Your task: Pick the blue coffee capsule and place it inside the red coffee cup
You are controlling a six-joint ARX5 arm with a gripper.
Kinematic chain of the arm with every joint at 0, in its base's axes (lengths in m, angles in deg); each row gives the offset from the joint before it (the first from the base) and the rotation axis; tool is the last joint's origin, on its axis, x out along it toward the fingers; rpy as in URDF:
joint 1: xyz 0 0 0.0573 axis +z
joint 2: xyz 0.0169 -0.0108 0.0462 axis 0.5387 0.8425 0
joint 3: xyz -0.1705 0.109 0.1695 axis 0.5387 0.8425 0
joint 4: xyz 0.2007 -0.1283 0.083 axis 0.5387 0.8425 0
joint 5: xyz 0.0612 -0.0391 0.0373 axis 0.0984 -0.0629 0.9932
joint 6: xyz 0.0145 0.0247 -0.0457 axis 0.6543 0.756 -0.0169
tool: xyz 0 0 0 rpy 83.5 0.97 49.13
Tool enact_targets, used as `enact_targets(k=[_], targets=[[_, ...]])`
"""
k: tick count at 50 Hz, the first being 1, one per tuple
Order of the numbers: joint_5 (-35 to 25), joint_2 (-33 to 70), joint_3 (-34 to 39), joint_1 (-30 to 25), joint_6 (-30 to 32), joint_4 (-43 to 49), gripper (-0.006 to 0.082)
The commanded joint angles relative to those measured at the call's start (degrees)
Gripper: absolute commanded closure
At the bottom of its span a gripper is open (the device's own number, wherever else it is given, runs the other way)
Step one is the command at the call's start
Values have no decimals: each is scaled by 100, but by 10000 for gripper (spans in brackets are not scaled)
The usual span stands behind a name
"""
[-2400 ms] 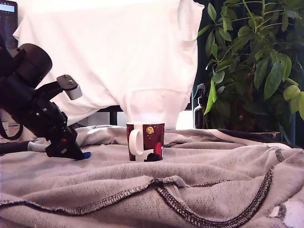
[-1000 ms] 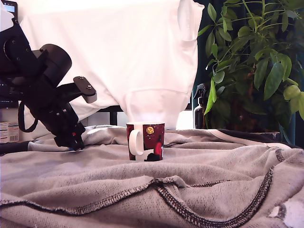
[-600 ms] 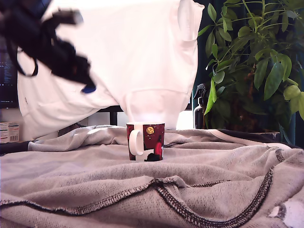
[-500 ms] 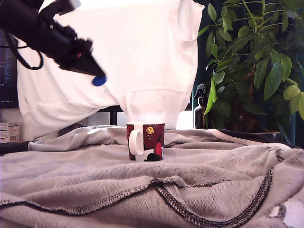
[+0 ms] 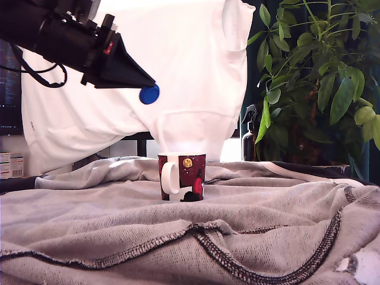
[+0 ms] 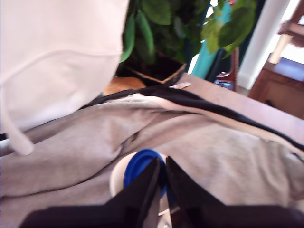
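**Capsule held in the air, up and to one side of the mug**

While the black arm reaches in from the exterior view's left, its gripper [image 5: 147, 88] is clamped on the blue coffee capsule [image 5: 149, 94], which shows as a blue disc at the very tip of the tapered fingers [image 5: 127, 70]. The capsule is well above the counter, with nothing under it touching it. In the exterior view it sits higher than the red coffee cup [image 5: 181, 177] and a little toward that view's left of it, clearly apart from the rim.

The cup stands upright on a rumpled grey cloth [image 5: 249, 231] that covers the counter, its white handle turned toward the exterior view's left and the yellow moon facing the camera.

In the wrist view the two dark fingers [image 6: 142, 190] meet in a narrow wedge across the capsule [image 6: 139, 167]. A pale rounded shape shows just behind the capsule, too blurred to name with certainty.

A white sheet [image 5: 178, 65] hangs behind the scene, with a leafy plant [image 5: 320, 77] and a dark spray bottle [image 5: 250, 139] at the exterior view's right.
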Motion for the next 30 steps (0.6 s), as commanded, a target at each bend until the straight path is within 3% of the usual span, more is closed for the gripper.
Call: enact_targets(k=[1,11,30], targets=[[-26,258,63,-129,-39,-118,791],[-374,393,63,-219,-424,-581,791],[-424,994,63,-219,-426,-1005,791]])
